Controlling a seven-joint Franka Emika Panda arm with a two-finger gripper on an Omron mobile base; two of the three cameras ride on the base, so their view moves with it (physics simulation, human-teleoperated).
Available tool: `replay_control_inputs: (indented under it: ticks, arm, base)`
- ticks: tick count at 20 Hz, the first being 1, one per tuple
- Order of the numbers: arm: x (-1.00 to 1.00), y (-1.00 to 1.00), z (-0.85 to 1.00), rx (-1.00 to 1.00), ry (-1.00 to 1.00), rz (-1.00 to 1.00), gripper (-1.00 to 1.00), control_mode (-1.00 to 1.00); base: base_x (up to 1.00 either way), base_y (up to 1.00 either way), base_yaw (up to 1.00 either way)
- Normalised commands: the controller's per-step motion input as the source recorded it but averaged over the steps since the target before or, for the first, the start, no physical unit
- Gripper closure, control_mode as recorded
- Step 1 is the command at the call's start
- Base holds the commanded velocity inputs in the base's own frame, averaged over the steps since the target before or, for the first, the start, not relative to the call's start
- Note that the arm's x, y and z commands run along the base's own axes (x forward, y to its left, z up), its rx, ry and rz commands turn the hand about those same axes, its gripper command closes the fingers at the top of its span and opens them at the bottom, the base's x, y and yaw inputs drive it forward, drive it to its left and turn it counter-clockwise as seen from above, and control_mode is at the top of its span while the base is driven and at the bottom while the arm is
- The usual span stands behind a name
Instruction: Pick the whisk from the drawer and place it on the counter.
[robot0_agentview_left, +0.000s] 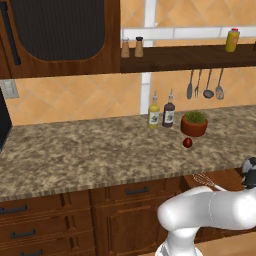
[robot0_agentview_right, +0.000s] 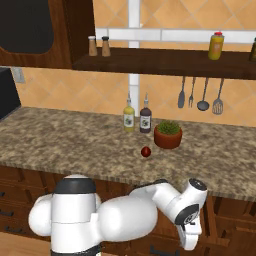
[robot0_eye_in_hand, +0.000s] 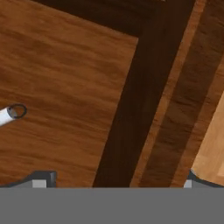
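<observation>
The whisk (robot0_agentview_left: 203, 180) lies in the open wooden drawer (robot0_agentview_left: 222, 177) just under the granite counter (robot0_agentview_left: 90, 150), its wire loops showing past my white arm. In the hand view, the pale end of the whisk handle (robot0_eye_in_hand: 11, 114) pokes in at the left edge, lying on the drawer floor (robot0_eye_in_hand: 65, 74). My gripper (robot0_eye_in_hand: 116, 181) hangs low over the drawer, open, fingertips (robot0_eye_in_hand: 42, 179) far apart and nothing between them. It straddles the drawer's dark front wall (robot0_eye_in_hand: 131, 105), to the right of the handle. In the right base view my hand (robot0_agentview_right: 190, 232) points down below the counter (robot0_agentview_right: 75, 140).
On the counter stand two bottles (robot0_agentview_left: 161, 114), a potted plant (robot0_agentview_left: 194, 123) and a small red fruit (robot0_agentview_left: 187, 143). Utensils (robot0_agentview_left: 205, 85) hang on the wall under a shelf (robot0_agentview_left: 185, 56). Cabinet drawer fronts with black handles (robot0_agentview_left: 136, 190) sit left of the open drawer.
</observation>
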Motion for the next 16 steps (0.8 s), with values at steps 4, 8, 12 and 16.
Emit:
replay_control_inputs:
  ticks: [4, 8, 12, 16]
  arm:
    - [-0.76, -0.10, -0.11, 0.00, 0.00, 0.00, -1.00, -1.00]
    - [-1.00, -0.35, -0.12, 0.00, -0.03, -0.01, -1.00, -1.00]
    - [-1.00, -0.53, -0.12, 0.01, -0.09, -0.01, -1.00, -1.00]
    - [-0.96, -0.36, 0.30, 0.11, -0.24, -0.08, -1.00, -1.00]
  base:
    - [0.00, 0.00, 0.00]
    - [0.00, 0.00, 0.00]
    - [0.00, 0.00, 0.00]
    - [0.00, 0.00, 0.00]
